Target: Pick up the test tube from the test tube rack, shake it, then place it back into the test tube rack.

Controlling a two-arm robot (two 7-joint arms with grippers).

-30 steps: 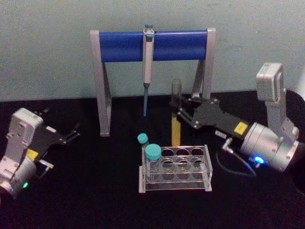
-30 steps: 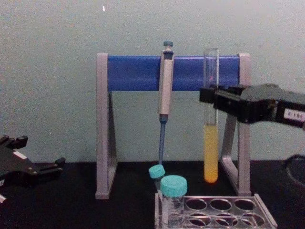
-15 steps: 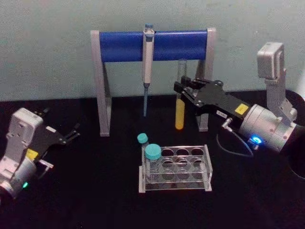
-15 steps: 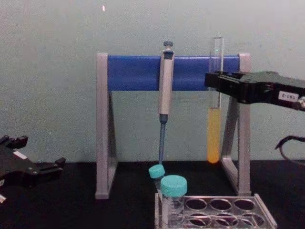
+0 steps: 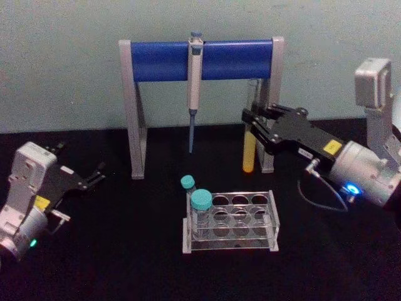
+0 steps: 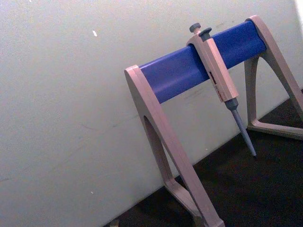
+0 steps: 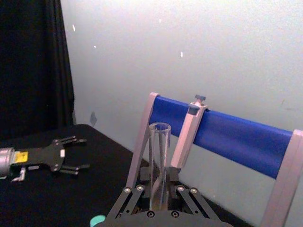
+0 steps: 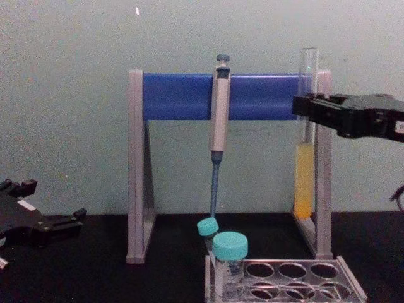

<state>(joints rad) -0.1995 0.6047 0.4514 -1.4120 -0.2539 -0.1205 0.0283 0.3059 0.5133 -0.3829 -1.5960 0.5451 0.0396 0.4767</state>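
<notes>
My right gripper [image 5: 252, 127] is shut on the test tube [image 5: 249, 150], a long clear tube with yellow-orange liquid in its lower part, held upright in the air. In the chest view the test tube [image 8: 305, 177] hangs in front of the stand's right leg, with the right gripper [image 8: 304, 107] clamped around its upper half. The right wrist view shows the test tube's open mouth [image 7: 159, 156] rising between the fingers. The clear test tube rack [image 5: 266, 221] sits on the black table below and to the left of the tube. My left gripper [image 5: 94, 175] rests open at the far left.
A grey-legged stand with a blue crossbar [image 5: 163, 61] stands behind, a grey pipette [image 5: 193, 81] hanging from it. Two teal-capped vials [image 5: 201, 204] stand in the rack's left end. Black table lies open in front and to the left.
The right gripper has carried the test tube up and to the right, toward the stand's right leg. The left arm has not moved.
</notes>
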